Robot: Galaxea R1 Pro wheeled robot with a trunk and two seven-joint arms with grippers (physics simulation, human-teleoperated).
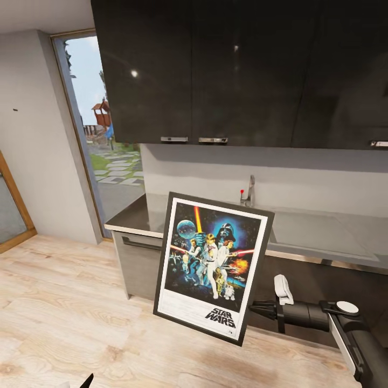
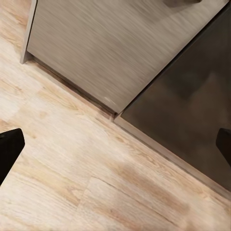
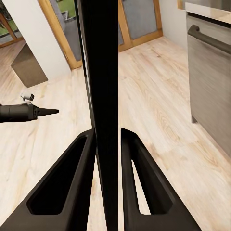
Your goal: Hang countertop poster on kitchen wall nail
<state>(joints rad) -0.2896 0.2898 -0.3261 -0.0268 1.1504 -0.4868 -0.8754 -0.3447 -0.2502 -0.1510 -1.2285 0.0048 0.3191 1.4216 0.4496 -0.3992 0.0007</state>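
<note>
1. The poster (image 1: 213,267) is up in the air in front of the kitchen countertop (image 1: 318,231); it is off the worktop and leans a little to one side; the picture side faces the robot's head.

2. The right gripper (image 1: 257,311) pinches the poster at its right edge, low down near the corner; in the right wrist view the two fingers (image 3: 72,183) sit tight on each side of the thin black frame (image 3: 103,96), so it is closed on the poster.

3. The left gripper (image 2: 115,142) holds nothing; its two dark fingertips are far apart at the sides of the left wrist view, so it looks open; it points at the wood floor (image 2: 72,183) by the cabinet (image 2: 110,43).

4. The poster looks flat, thin and stiff, and probably light; the frame looks smooth, so it may slip or swing when held by one edge only.

5. A hold on the frame edge is best, not on the picture; a hold nearer the middle of a side would likely keep it steadier.

6. A tiny dark speck (image 1: 15,110) on the grey wall to the left may be a wall nail; it is too small to be sure.
</note>
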